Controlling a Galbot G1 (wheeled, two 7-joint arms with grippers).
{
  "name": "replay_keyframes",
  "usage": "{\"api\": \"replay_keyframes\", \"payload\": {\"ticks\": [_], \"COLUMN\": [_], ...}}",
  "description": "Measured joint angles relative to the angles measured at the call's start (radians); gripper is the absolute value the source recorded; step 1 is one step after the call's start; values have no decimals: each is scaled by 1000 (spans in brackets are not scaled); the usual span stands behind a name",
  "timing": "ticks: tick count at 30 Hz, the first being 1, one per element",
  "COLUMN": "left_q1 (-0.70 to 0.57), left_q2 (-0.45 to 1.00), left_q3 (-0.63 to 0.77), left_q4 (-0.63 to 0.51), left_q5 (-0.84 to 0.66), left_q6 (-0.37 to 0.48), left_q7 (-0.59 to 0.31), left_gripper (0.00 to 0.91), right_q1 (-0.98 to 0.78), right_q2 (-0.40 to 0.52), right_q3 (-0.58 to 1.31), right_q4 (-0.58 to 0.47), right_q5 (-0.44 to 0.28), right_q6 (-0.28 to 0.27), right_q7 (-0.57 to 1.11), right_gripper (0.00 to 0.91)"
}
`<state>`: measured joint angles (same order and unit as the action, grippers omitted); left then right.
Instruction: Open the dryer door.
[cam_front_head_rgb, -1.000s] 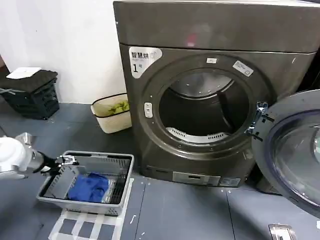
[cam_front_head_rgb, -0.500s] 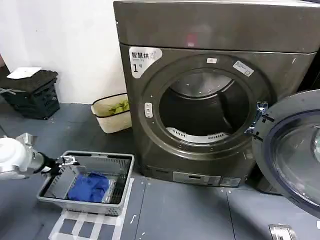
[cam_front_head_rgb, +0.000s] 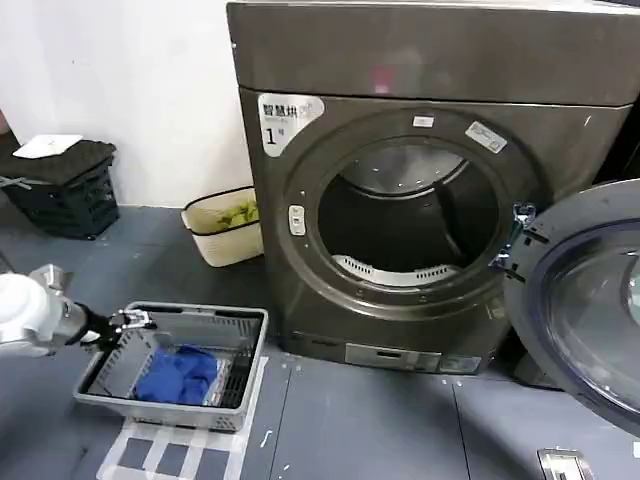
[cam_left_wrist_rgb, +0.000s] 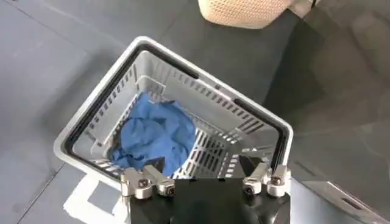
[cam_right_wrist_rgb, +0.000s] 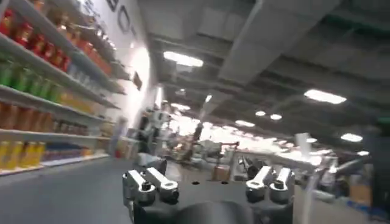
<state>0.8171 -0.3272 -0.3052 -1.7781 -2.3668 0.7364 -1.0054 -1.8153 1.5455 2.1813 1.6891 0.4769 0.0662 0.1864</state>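
Observation:
The dryer (cam_front_head_rgb: 420, 60) is a big grey-brown front-loader with a white "1" label. Its round opening (cam_front_head_rgb: 405, 220) is uncovered and the drum inside is dark. The dryer door (cam_front_head_rgb: 590, 310) is swung wide open to the right on its hinge (cam_front_head_rgb: 515, 240), with its chrome rim and tinted glass facing me. My left gripper (cam_front_head_rgb: 135, 322) hovers low at the left, over the left side of a grey laundry basket (cam_front_head_rgb: 250, 320), far from the door. It is open and holds nothing (cam_left_wrist_rgb: 206, 167). My right gripper (cam_right_wrist_rgb: 207, 176) is open and empty, pointing into the room.
Blue cloth (cam_front_head_rgb: 178, 372) lies in the basket (cam_left_wrist_rgb: 97, 91), which stands on the floor left of the dryer. A cream wicker bin (cam_front_head_rgb: 222, 235) stands by the wall and a black crate (cam_front_head_rgb: 65, 190) at the far left. The open door takes up the floor space on the right.
My left gripper has drifted slightly to the left over the basket. The door and everything else have stayed put.

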Motion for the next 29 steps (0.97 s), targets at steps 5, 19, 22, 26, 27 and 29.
{"api": "replay_keyframes", "payload": {"ticks": [5,19,22,26,27,29], "left_q1": [-2,-7,-5,-6,-6,-6], "left_q2": [1,0,-1,-3,-3,-3], "left_q3": [0,2,2,2,2,2], "left_q4": [5,4,6,8,8,9], "left_q5": [1,6,7,11,12,14], "left_q6": [0,0,0,0,0,0], "left_q7": [1,2,2,2,3,3], "left_gripper": [907,907,907,907,907,907], "right_q1": [-23,-30,-30,-31,-31,-31], "right_q2": [11,8,9,9,9,9], "right_q3": [25,44,44,44,44,44], "right_q4": [-38,-77,-78,-80,-80,-80], "right_q5": [-3,4,4,4,4,4], "right_q6": [48,51,54,54,54,54], "right_q7": [-18,-35,-39,-40,-40,-42], "right_gripper": [907,907,907,907,907,907]}}
